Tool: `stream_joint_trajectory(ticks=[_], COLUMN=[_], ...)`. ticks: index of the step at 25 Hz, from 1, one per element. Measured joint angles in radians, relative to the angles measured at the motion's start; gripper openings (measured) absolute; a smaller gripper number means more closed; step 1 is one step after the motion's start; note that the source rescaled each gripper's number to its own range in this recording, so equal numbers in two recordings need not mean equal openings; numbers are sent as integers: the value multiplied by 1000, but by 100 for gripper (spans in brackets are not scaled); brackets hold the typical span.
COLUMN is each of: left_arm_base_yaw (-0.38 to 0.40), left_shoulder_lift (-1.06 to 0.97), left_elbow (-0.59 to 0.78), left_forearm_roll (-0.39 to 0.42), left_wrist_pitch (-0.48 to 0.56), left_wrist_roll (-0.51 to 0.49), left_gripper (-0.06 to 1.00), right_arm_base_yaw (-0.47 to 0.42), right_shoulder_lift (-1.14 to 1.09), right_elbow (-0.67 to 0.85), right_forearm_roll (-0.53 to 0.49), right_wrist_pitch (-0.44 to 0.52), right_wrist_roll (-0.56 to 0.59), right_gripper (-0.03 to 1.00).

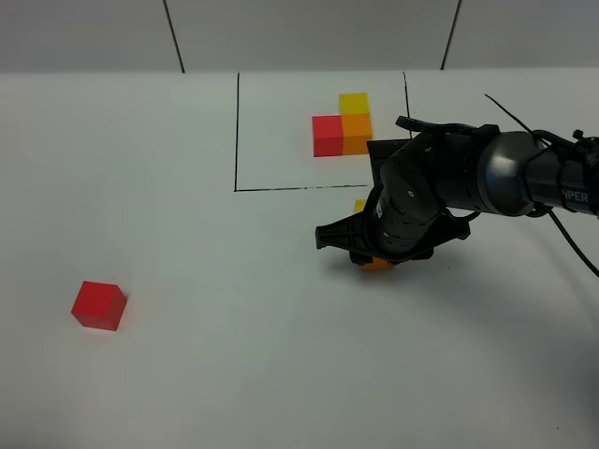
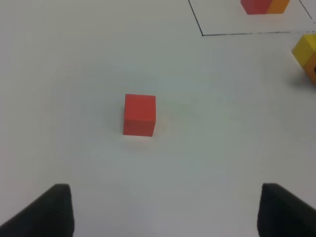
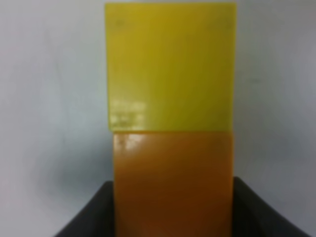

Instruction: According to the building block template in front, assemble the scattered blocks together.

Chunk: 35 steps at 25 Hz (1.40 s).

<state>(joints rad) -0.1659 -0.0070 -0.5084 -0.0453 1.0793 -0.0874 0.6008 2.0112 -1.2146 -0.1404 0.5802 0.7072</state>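
Squeezing a small orange cube (image 3: 173,177), the right gripper (image 1: 377,260) sits near the black-framed cube template (image 1: 343,126); left gripper (image 2: 165,212) gapes.

The yellow cube (image 3: 170,66) and orange cube (image 3: 173,182) looked smooth, faintly glossy plastic; the counter (image 1: 281,374) was matt.

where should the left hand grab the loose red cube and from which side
Take the red cube by two opposite side faces, coming down from above. It sits flat and alone on the table, so every side is free, and the left hand stands open facing it.
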Motion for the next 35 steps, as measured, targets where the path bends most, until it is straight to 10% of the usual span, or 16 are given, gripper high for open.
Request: stream_joint_trajectory(ticks=[15,35], left_arm_base_yaw=[0,0], left_shoulder_lift=[0,0], left_elbow=[0,0], left_forearm_roll=[0,0], left_wrist_pitch=[0,0], left_wrist_roll=[0,0], left_gripper=[65,65], right_arm_base_yaw=[0,-150], right_shoulder_lift=[-126,-845], right_elbow=[0,327], right_forearm_roll=[-46,-159], right_wrist_pitch=[53,291], right_wrist_roll=[-15,-284], right_gripper=[76,95])
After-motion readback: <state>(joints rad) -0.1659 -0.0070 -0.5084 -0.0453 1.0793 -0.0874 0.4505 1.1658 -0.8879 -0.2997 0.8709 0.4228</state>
